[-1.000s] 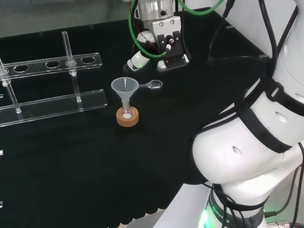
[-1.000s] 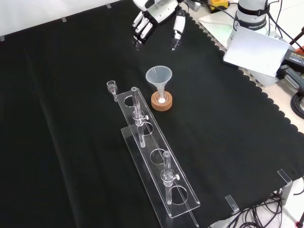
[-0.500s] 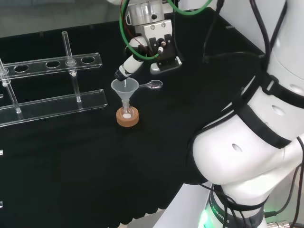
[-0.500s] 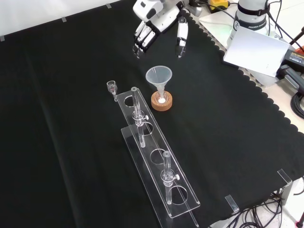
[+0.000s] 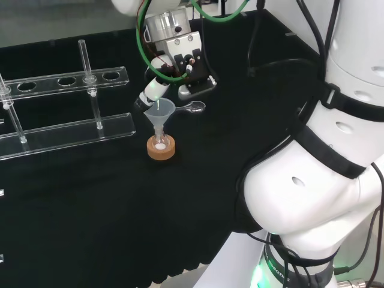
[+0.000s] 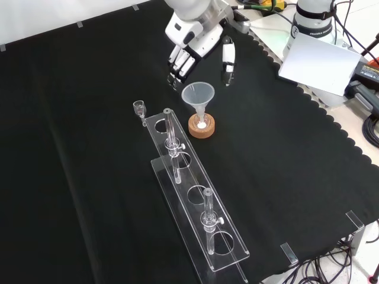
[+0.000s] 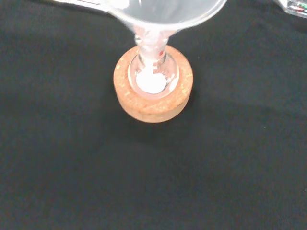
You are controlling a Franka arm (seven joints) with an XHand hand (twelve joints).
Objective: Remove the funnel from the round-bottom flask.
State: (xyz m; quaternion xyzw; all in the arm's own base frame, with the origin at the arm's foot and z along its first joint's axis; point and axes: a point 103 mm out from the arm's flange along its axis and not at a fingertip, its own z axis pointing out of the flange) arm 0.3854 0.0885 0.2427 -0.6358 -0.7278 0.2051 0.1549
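Clear funnel (image 6: 198, 96) sits stem-down in the flask (image 7: 152, 75), flask on a cork ring (image 6: 201, 126) mid-worktop (image 6: 89, 195). Hand (image 6: 192, 46) hangs just above the funnel mouth, fingers (image 6: 177, 67) and thumb (image 6: 227, 58) spread wide to either side, holding nothing.

i see the clear plastic funnel (image 6: 198, 94) in the small round-bottom glass flask (image 7: 152, 72), on the cork ring stand (image 6: 201, 126), right of the clear acrylic tube rack (image 6: 195, 201) in front view.

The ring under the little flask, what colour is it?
The cork ring is light tan-brown, clearest in the wrist view.
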